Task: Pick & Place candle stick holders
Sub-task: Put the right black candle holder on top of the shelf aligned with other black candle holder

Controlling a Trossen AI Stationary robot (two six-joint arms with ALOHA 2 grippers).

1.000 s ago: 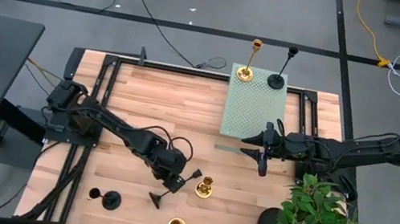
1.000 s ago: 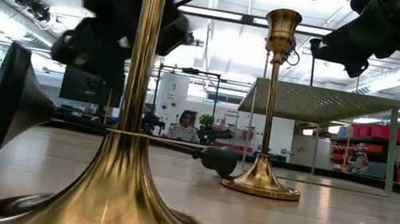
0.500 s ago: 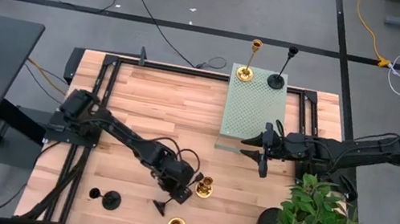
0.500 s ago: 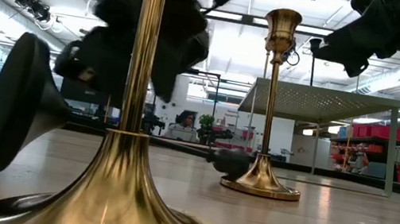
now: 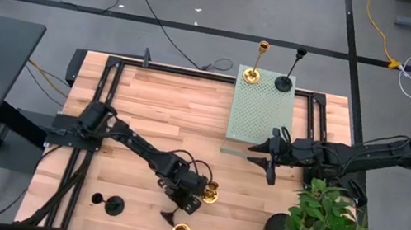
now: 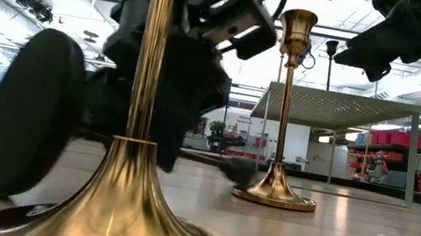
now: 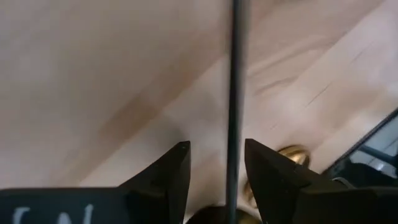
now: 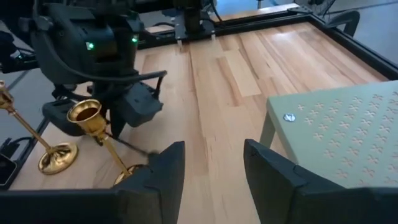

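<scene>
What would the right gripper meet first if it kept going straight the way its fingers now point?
Probably the bare table top; the nearer gold candlestick stands off to the left of the open right gripper's path, with the left gripper just behind it. Bare table lies between, though depth is hard to judge.
</scene>
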